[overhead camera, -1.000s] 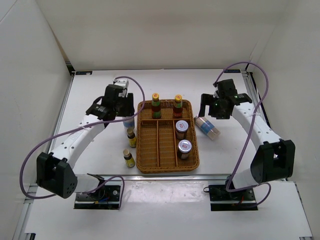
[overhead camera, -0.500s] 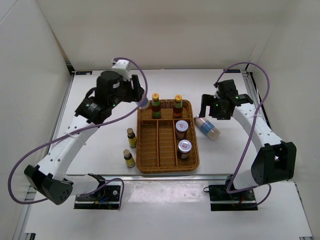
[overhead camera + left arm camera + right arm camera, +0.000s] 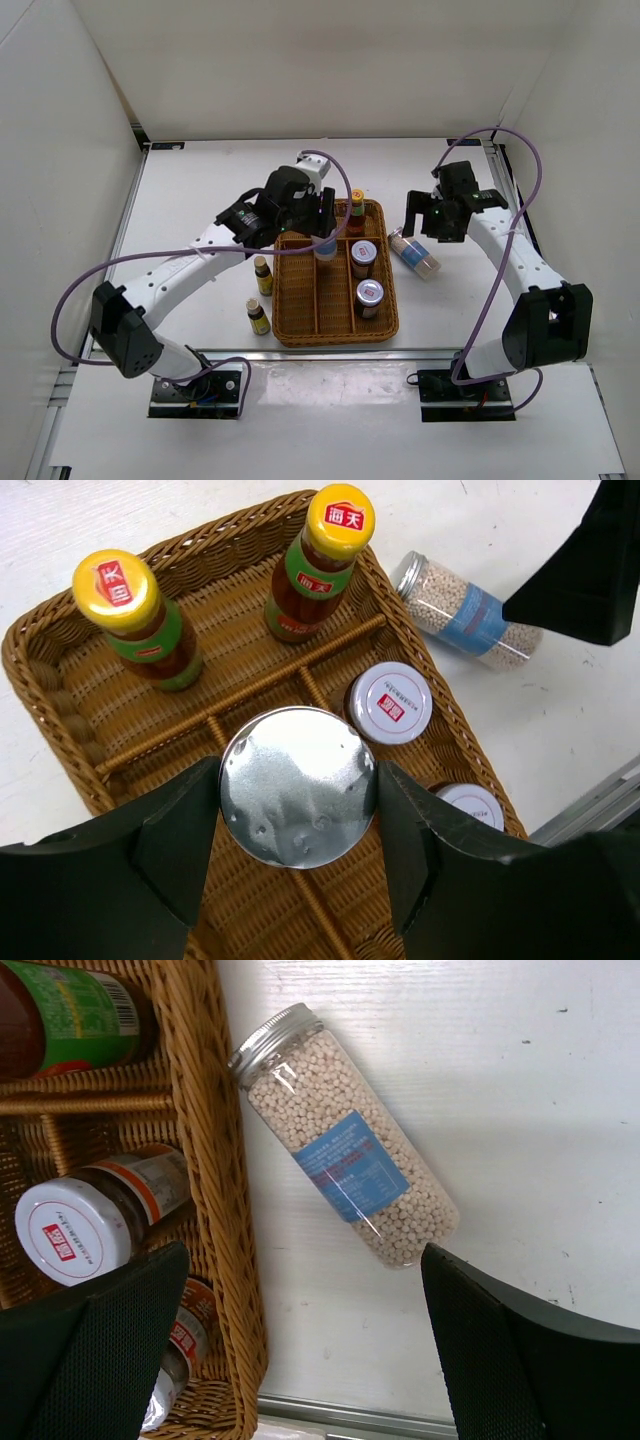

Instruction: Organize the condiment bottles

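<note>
While the left hand [image 3: 322, 233] is gripping one silver-lidded cylinder [image 3: 298, 785] by its sides, with its fingers [image 3: 175, 830] partly closed against the body, it is holding that cylinder upright over the middle of the wicker tray [image 3: 336, 340]; whether the base is touching the tray floor cannot be determined. The tray is sitting around the middle of the counter [image 3: 200, 180]. The left red-sauce bottle [image 3: 125, 610] and the right red-sauce bottle [image 3: 320, 560] are standing upright in the far compartments of the tray. The far jar [image 3: 363, 258] and the near jar [image 3: 369, 297] are standing one behind the other in the compartment nearest the counter's right edge. The far yellow-labelled bottle [image 3: 263, 275] and the near yellow-labelled bottle [image 3: 258, 316] are standing on the counter, just beside the tray on the side toward the left edge. The right hand [image 3: 424, 230] is hanging with its jaws fully spread and gripping nothing, above the second cylinder [image 3: 345, 1175], which is lying on its side on the counter toward the right edge, its lid end close to the tray rim.
</note>
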